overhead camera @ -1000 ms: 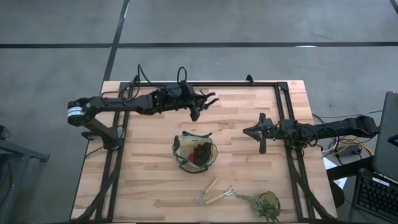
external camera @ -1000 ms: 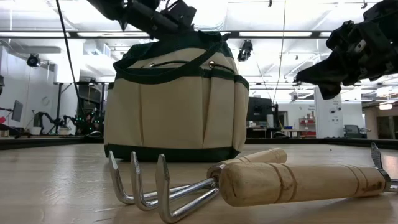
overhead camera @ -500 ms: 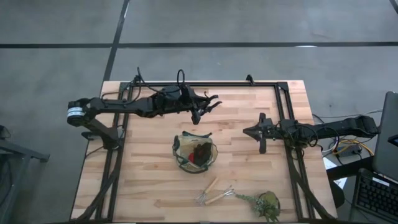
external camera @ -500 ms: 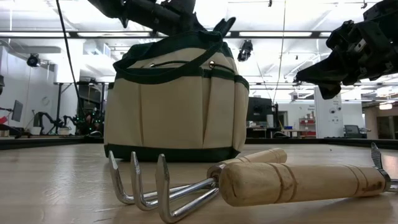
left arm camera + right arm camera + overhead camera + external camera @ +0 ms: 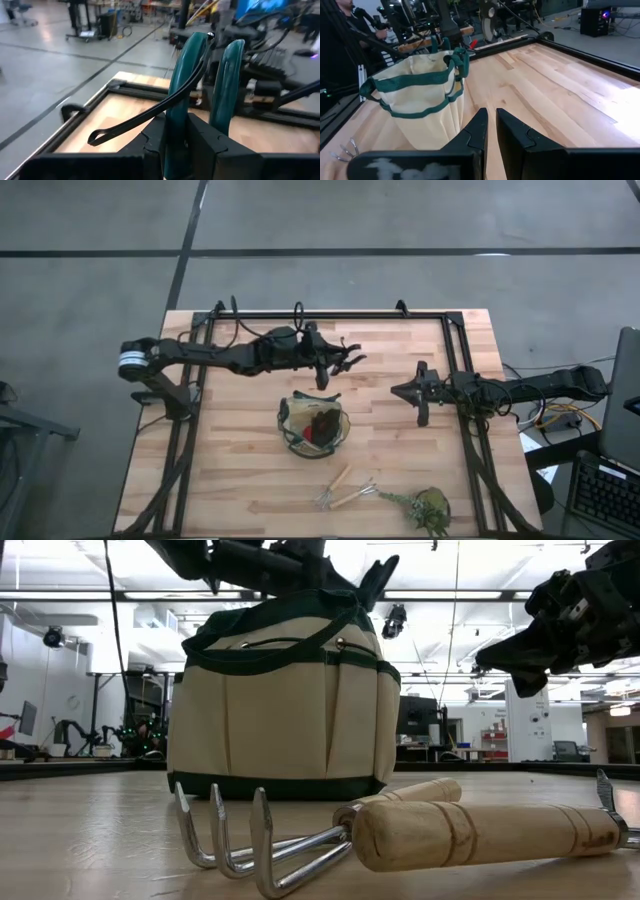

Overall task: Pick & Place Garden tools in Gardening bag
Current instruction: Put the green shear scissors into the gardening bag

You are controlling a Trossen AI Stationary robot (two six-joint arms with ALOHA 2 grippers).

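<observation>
The bag [image 5: 314,425] sits at the centre of the table [image 5: 230,470], with a bundle [image 5: 322,423] inside it. The left gripper [image 5: 330,367], closed on shears [image 5: 347,360], is above the table at 12 o'clock from the bag, and the right gripper [image 5: 398,391] is at 3 o'clock, well apart. Two forks [image 5: 345,490] lie crossed at 6 o'clock near the table's edge, with a plant [image 5: 425,507] just beside them at 3 o'clock.

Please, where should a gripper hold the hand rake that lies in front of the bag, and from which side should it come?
Probably the wooden handle: the hand rake lies flat on the table, so coming from straight above with the fingers across the handle suits it. The curved metal tines are thin and awkward to grip.
</observation>
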